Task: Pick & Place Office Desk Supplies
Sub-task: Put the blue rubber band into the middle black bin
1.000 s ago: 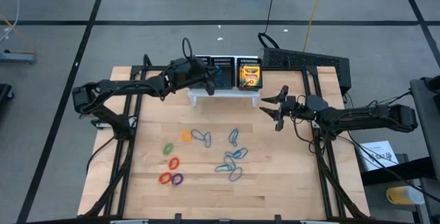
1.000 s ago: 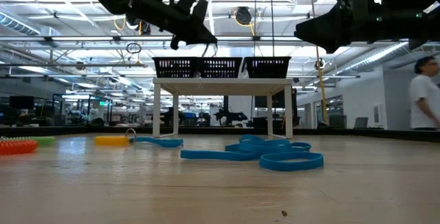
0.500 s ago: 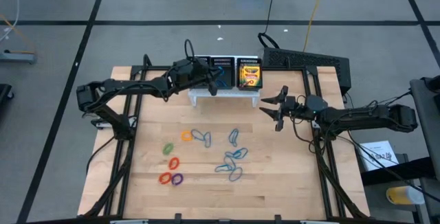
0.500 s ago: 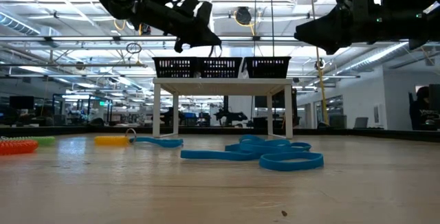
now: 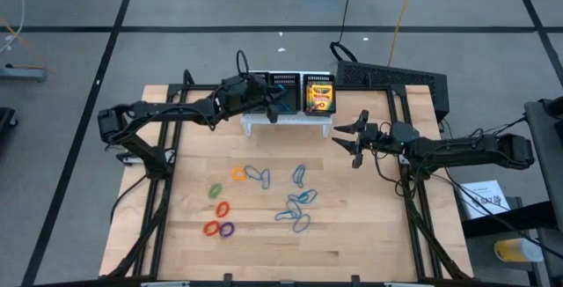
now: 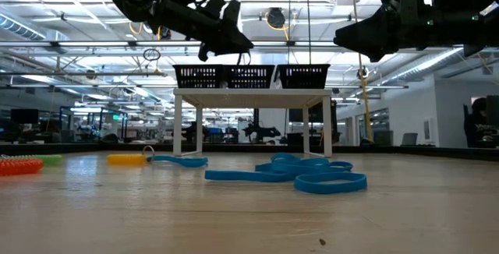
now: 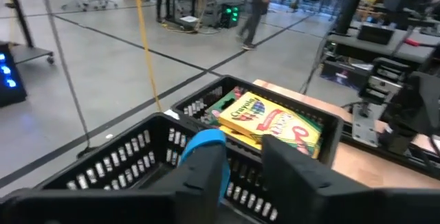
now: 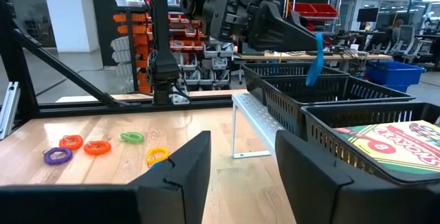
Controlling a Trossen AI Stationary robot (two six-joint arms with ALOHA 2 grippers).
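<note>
My left gripper (image 5: 275, 104) hovers over the black mesh organiser (image 5: 283, 75), near its middle compartment, opening, with a thin blue loop (image 8: 315, 59) still hanging from it. Yellow-and-green crayon boxes (image 5: 319, 95) lie in the organiser's right compartment and also show in the left wrist view (image 7: 271, 121). My right gripper (image 5: 349, 139) is open and waits in the air to the right of the organiser, holding nothing. More blue loops (image 5: 299, 203) lie flat on the table, with orange (image 5: 238, 174), green (image 5: 214, 189), red (image 5: 211, 228) and purple (image 5: 227, 230) loops to their left. The blue loop hangs by its upper end (image 7: 206, 141) on one finger of my left gripper. The fingers slant down from the table's left. The loop hangs slack below the fingers (image 8: 275, 35), lifted clear above the organiser's rim.
The organiser stands on a white raised stand (image 6: 249, 94) at the table's far edge. Bare wood lies along the near edge and on the right side of the table. A black box (image 5: 396, 80) sits behind the far right corner.
My left gripper has barely moved above the organiser and has started to open, the blue loop still hanging from it. The right arm has kept still.
</note>
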